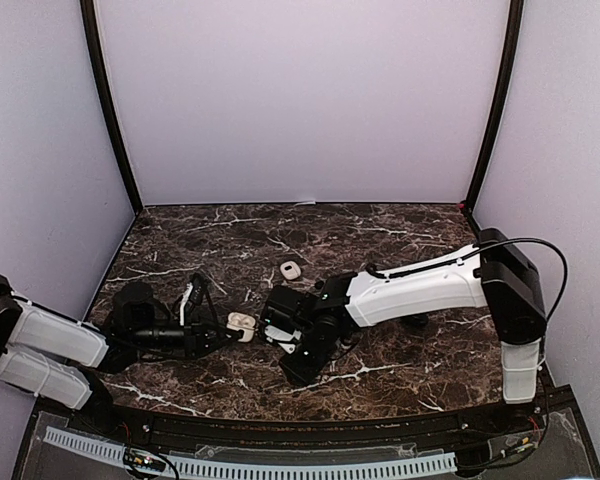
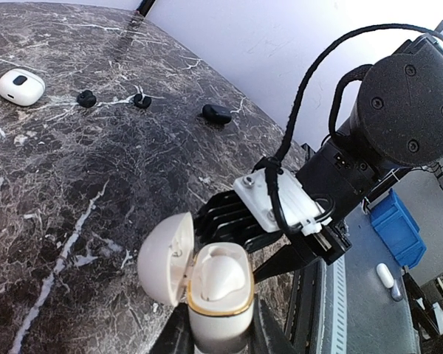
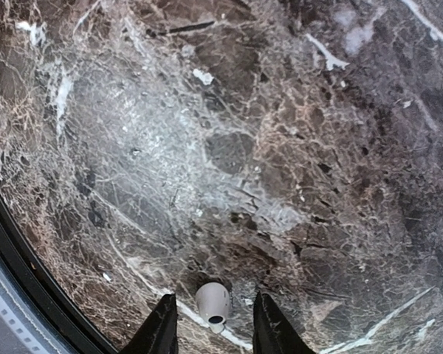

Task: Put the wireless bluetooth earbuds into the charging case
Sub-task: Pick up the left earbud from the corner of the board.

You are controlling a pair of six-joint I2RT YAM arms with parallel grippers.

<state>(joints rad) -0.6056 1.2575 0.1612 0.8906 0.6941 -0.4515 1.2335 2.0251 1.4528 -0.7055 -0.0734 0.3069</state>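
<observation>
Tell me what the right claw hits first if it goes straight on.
The white earbud, sitting between the right claw's open fingers; just beyond it, the marble table. Depth is hard to judge.

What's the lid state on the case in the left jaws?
Open: the case has its lid swung back, gold-rimmed inside exposed in the left wrist view.

Closed case (image 1: 290,270) behind charging case (image 1: 241,324), rightward

marble table (image 1: 400,228) dark, white-veined | walls (image 1: 300,100) lilac | blue bin (image 2: 396,223) past table edge
</observation>
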